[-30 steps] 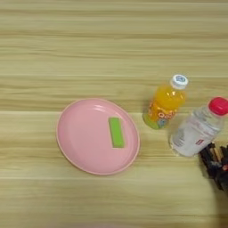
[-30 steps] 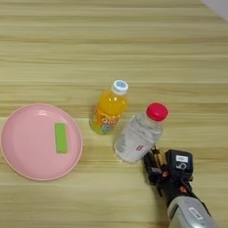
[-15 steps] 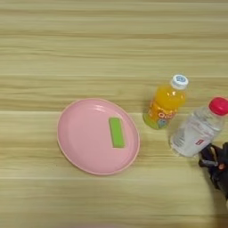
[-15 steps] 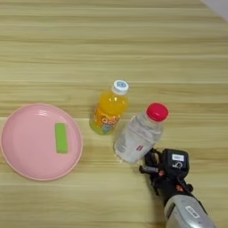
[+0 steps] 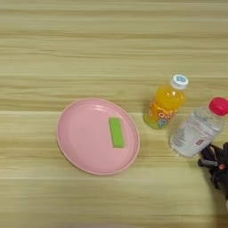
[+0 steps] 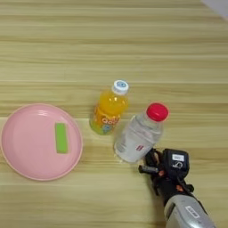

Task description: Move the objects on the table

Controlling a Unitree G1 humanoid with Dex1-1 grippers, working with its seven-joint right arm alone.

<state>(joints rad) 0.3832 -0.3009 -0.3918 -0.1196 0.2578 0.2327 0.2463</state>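
A small flat bright-green block (image 5: pixel 117 132) lies on a pink plate (image 5: pixel 80 133) at the left of the wooden table (image 5: pixel 89 44). My right gripper (image 6: pixel 146 162) comes in from the bottom right, low over the table. It is just to the lower right of a clear water bottle with a red cap (image 6: pixel 138 136), close to the bottle's base. Its two black fingers stand a little apart, open, with nothing between them. In the left eye view only the gripper's tip (image 5: pixel 203 158) shows at the right edge.
An orange juice bottle with a white cap (image 5: pixel 164 104) stands between the plate and the water bottle, close to both. Bare wood stretches across the far half of the table and along the front edge below the plate.
The gripper has crept a little to the left, closer to the water bottle's base. The bottles, the plate and the green block have not moved.
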